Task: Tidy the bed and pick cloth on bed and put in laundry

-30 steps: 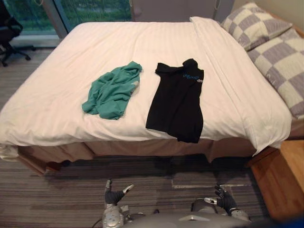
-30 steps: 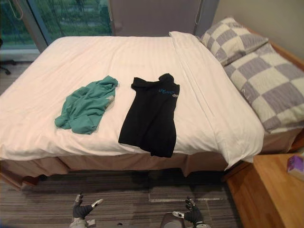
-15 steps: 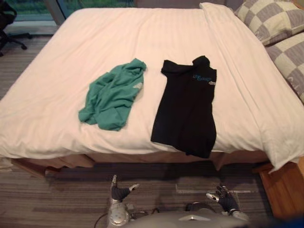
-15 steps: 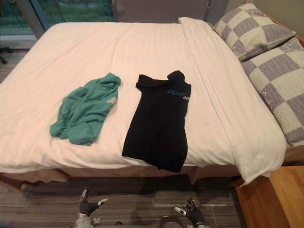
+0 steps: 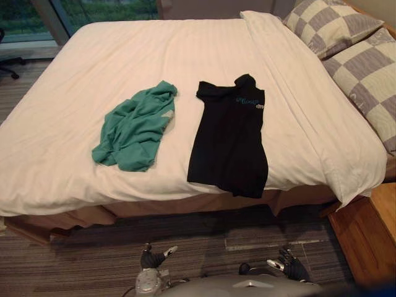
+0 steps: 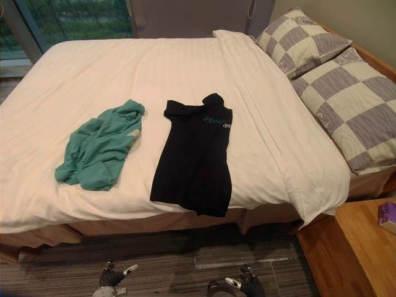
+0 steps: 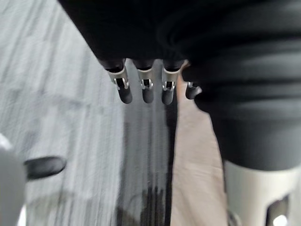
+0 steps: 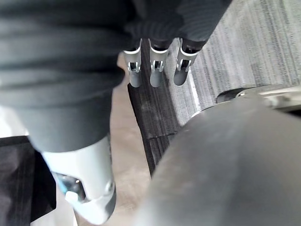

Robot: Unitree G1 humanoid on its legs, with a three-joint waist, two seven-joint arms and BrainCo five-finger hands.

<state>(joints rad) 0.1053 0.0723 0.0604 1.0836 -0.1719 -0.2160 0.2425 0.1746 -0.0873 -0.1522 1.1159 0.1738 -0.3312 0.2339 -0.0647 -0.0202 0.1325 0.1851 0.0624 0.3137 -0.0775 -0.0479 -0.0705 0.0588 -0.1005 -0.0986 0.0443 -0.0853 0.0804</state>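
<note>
– On the bed (image 5: 80,167), left part: green garment (image 5: 133,127), crumpled in a heap. Just right of it but apart, black shirt (image 5: 229,139), laid flat, hem hanging over the near edge. Checked pillows (image 5: 365,80) far right, at the head.
– Hands?
– Low over the carpet (image 5: 93,260), well short of the bed. Left hand (image 5: 150,258): fingers straight, nothing held. Right hand (image 5: 291,267): likewise, fingers loose, empty.
– Step, then?
– Judged: the approach. No cloth picked up yet, both pieces lie untouched on the cover.
– Next move?
– Close in on the near edge and raise an arm over the mattress. Black shirt's hem is nearest, so likely the first reach. Green heap lies further in and needs a longer lean. Either wants fingers curled into a bunch of fabric, not a flat press. Where the laundry goes, I cannot tell from here.
</note>
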